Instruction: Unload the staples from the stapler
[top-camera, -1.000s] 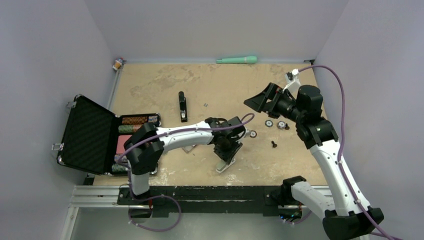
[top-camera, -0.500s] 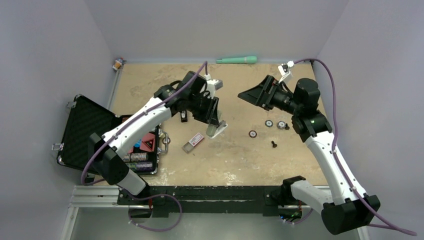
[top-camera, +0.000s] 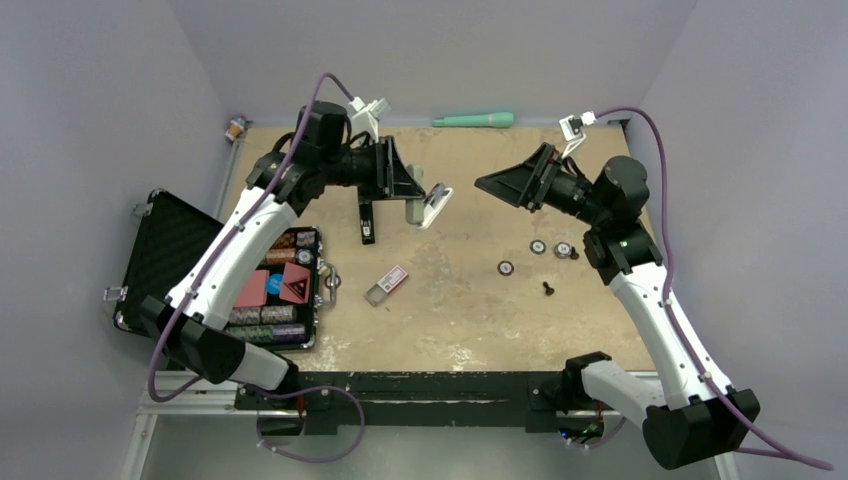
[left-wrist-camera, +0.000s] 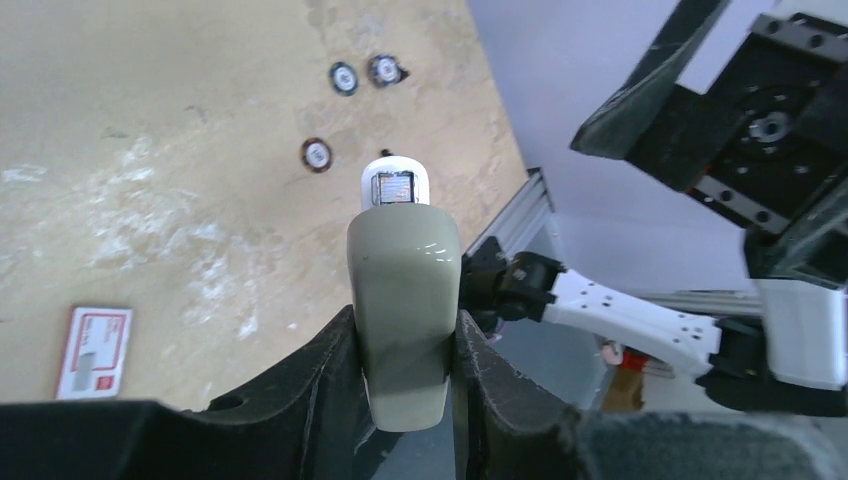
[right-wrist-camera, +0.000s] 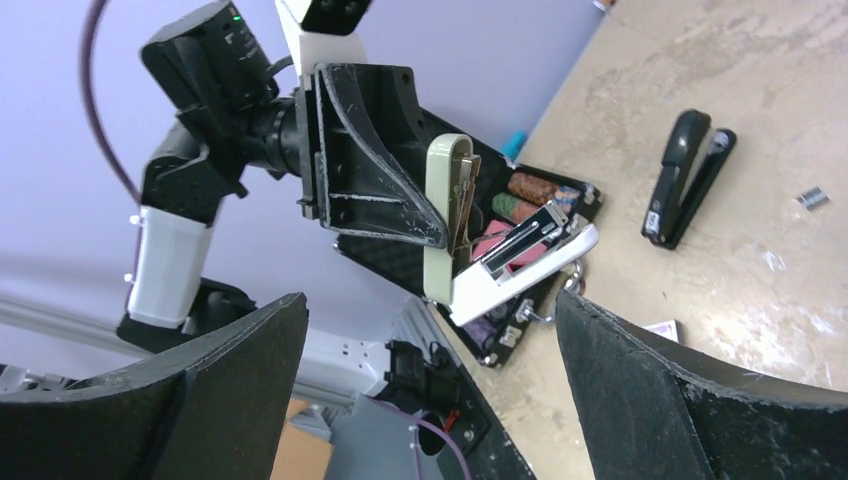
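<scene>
- In the last second the left gripper (top-camera: 408, 193) has swung up from the table's near part. It now holds the stapler (top-camera: 366, 213) high over the table.
- The stapler is splayed open in the air, and it isn't yet clear whether the staples (right-wrist-camera: 812, 198) are out.
- The left fingers are half closed, clamping the stapler's pale green piece (right-wrist-camera: 447, 200).
- The right gripper (top-camera: 500, 188) is spread wide and empty, facing that piece.
</scene>
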